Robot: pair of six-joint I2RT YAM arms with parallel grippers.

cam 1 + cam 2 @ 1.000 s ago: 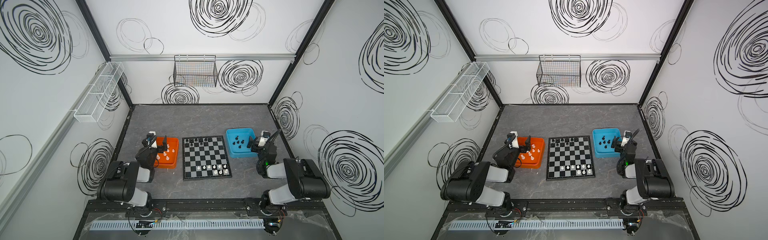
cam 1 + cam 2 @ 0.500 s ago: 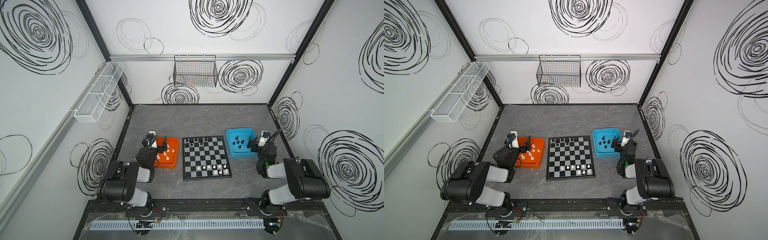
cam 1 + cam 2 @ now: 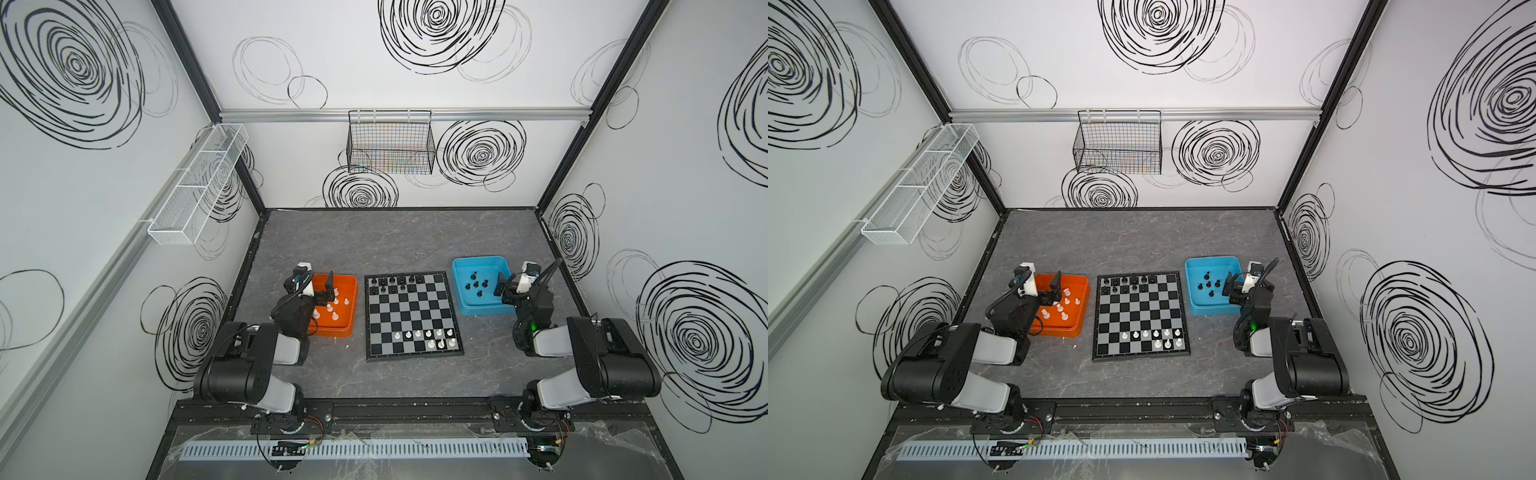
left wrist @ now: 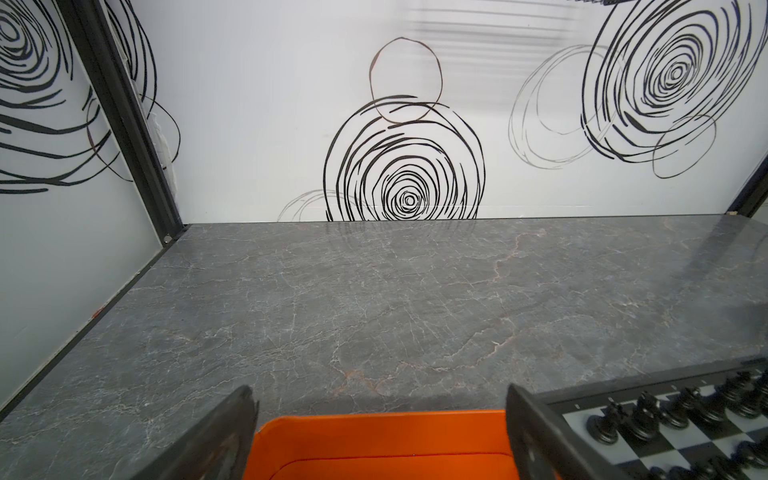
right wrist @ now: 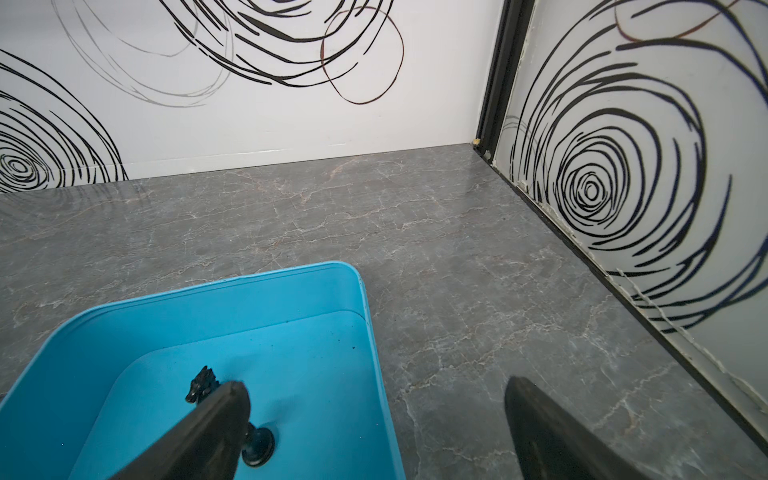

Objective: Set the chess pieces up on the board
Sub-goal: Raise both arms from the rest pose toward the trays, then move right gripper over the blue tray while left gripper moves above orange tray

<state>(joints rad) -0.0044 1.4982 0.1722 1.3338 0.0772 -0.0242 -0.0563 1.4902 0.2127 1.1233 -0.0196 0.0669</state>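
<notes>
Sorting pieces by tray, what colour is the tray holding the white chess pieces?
That tray is orange, best seen in a top view.

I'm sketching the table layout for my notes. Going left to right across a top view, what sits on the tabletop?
In a top view: orange tray → board → blue tray.

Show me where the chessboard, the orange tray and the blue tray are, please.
board [image 3: 409,316]: in a top view, a bare middle square.
orange tray [image 3: 353,306]: in a top view, its wall nearest the board.
blue tray [image 3: 484,310]: in a top view, its near wall.
</notes>
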